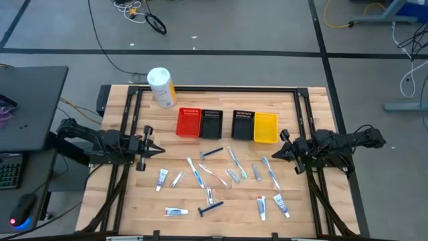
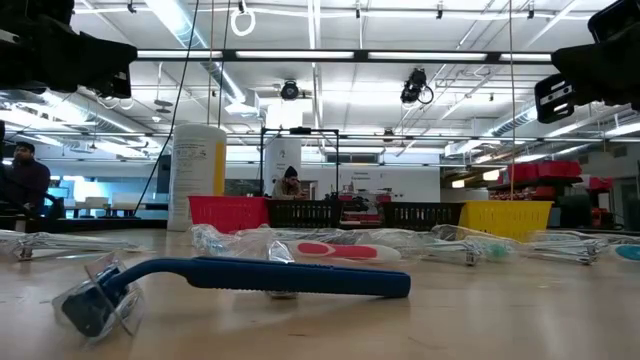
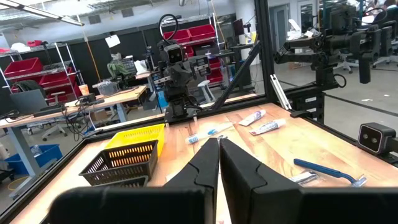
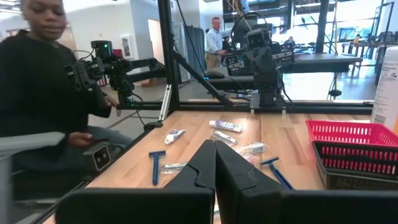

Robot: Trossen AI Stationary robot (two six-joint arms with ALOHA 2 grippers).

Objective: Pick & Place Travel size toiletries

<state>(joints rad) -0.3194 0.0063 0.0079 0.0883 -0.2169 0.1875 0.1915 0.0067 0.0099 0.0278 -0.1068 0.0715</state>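
I'm seeing the travel toiletries [image 1: 221,175] lying scattered on the table [image 1: 314,214], all on the near side of the row of slotted bins [image 1: 227,124]: tubes, toothbrushes, two blue razors [image 1: 210,210]. Left gripper [image 1: 158,150] is hovering left of the bins, fingers pressed together, pinching nothing. Right gripper [image 1: 274,155] is waiting just off the yellow bin's [image 1: 265,127] corner, fingers likewise closed, touching nothing. A person [image 4: 43,93] is sitting beyond the table.
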